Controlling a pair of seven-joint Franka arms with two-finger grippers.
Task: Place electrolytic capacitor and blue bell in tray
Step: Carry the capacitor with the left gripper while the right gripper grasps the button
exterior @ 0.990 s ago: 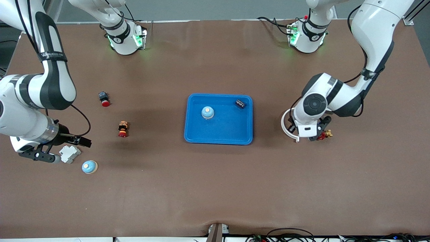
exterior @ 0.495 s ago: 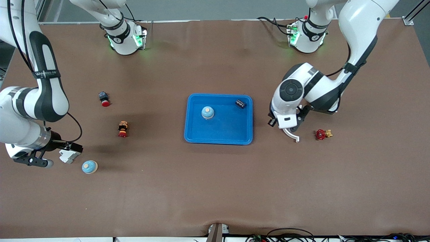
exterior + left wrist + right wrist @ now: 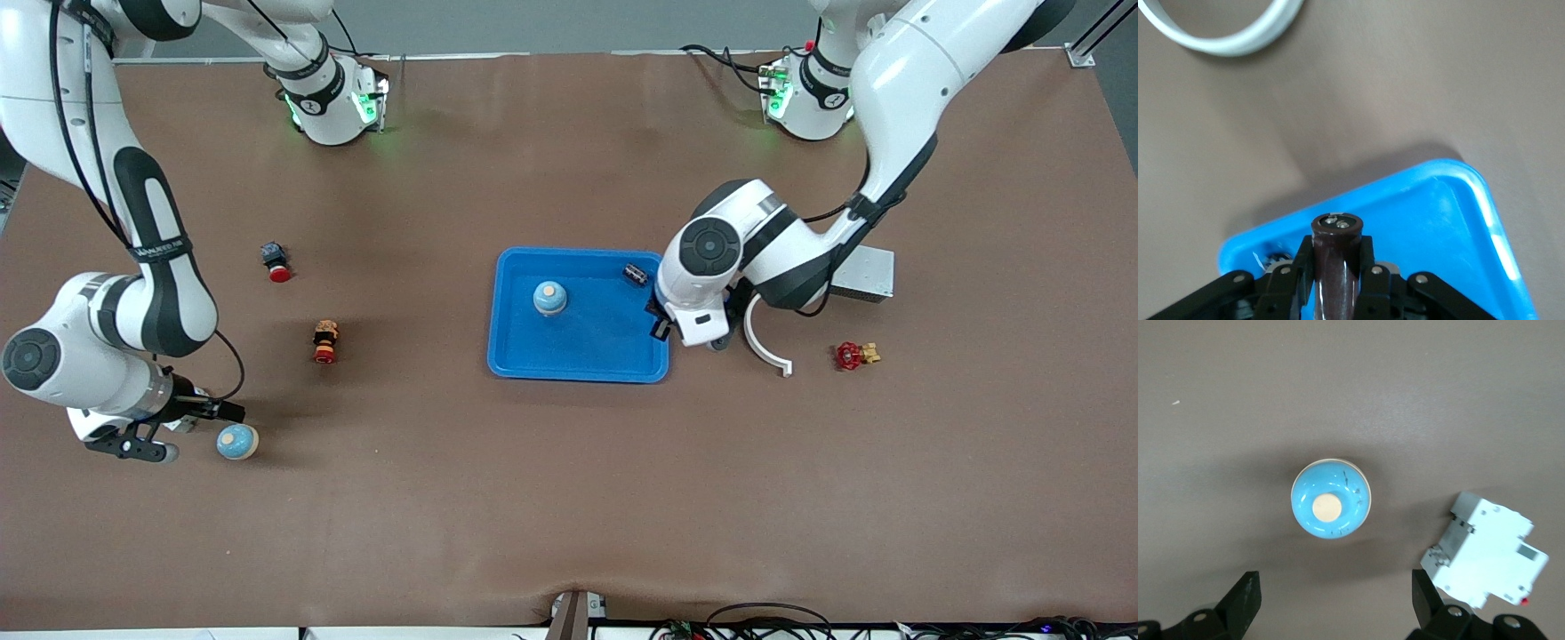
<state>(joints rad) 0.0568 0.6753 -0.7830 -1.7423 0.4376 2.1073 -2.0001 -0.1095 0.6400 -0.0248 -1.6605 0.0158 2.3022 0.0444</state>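
The blue tray [image 3: 578,356] lies mid-table and holds a blue bell [image 3: 549,298] and a black capacitor [image 3: 636,274]. My left gripper [image 3: 662,325] hangs over the tray's rim at the left arm's end. It is shut on a brown electrolytic capacitor [image 3: 1337,257], held upright between the fingers over the tray's corner [image 3: 1451,213]. A second blue bell [image 3: 237,441] sits on the table near the right arm's end. My right gripper [image 3: 191,413] is open well above the table beside this bell [image 3: 1331,507], with nothing between its fingers [image 3: 1245,600].
A white circuit breaker [image 3: 1485,560] lies beside the second bell. A red push button [image 3: 276,262] and a red-and-black part [image 3: 325,341] lie between that bell and the tray. A white curved ring [image 3: 766,345], a red valve [image 3: 853,356] and a grey metal box [image 3: 864,273] lie toward the left arm's end.
My left gripper has moved with the brown capacitor from over the red valve to the tray's rim, uncovering the grey box. My right gripper has shifted from the circuit breaker toward the second bell.
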